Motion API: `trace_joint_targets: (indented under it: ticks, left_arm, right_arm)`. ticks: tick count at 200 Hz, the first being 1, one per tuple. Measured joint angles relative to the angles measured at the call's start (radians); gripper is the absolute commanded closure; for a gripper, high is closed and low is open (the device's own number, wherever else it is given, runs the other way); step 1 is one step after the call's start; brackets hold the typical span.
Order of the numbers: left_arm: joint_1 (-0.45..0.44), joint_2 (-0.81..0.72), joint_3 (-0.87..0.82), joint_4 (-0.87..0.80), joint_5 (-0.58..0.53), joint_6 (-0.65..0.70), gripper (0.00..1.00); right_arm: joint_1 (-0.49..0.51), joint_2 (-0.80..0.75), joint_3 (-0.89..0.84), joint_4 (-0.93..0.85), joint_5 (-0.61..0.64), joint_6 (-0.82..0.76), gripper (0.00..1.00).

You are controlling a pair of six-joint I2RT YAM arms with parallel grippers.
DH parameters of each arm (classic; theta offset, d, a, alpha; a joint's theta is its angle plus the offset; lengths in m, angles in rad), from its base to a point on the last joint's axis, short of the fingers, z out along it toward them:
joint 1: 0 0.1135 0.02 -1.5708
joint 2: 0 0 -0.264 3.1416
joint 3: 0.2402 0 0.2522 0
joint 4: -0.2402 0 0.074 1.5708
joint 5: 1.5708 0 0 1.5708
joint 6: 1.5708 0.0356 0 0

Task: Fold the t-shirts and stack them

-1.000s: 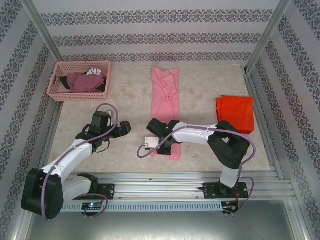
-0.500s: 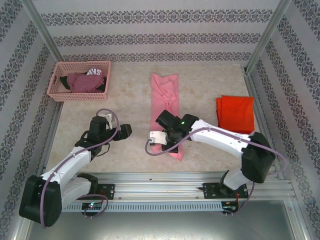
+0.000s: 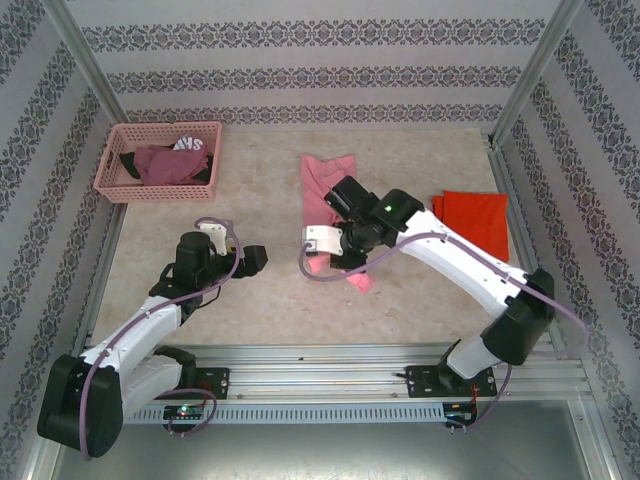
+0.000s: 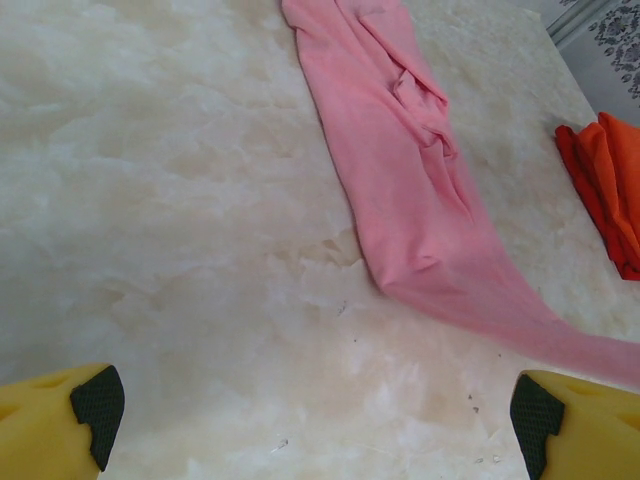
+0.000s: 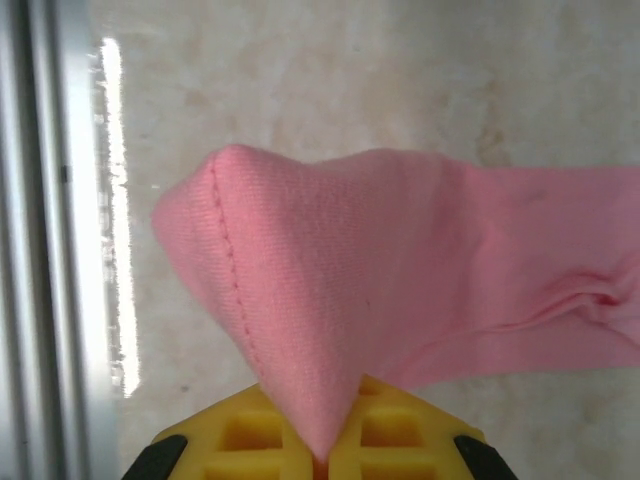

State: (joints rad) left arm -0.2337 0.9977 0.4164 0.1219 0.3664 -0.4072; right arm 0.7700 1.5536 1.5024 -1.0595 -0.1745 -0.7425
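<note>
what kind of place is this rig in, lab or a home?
Probably a lab test cell: aluminium frame post, wallpaper-print backdrop panel, and a mounting rail along the marble-look table's near edge.

On the table (image 3: 250, 300), a basket (image 3: 113, 172) sits at 10 o'clock with garments (image 3: 160, 165) in it. One t-shirt (image 3: 320, 185) runs from the centre towards 12 o'clock; its near end is up off the surface, pinched in the right gripper (image 5: 320, 452). The second t-shirt (image 3: 478, 222) lies at 3 o'clock, well apart from the first. The left gripper (image 4: 312, 412) hangs over bare table at 8 o'clock from the centre, its jaws spread.
</note>
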Motion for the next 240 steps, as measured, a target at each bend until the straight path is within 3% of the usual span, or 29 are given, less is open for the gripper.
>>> trace_joint_targets:
  ticks: [64, 240]
  left_arm:
    - [0.0, -0.047, 0.0, -0.005, -0.002, 0.037, 0.0]
    - [0.0, -0.088, -0.013, -0.017, -0.027, 0.045, 0.0]
  right_arm:
    - [-0.071, 0.261, 0.197, 0.038, 0.115, -0.077, 1.0]
    - [-0.166, 0.541, 0.423, 0.089, 0.056, -0.113, 1.0]
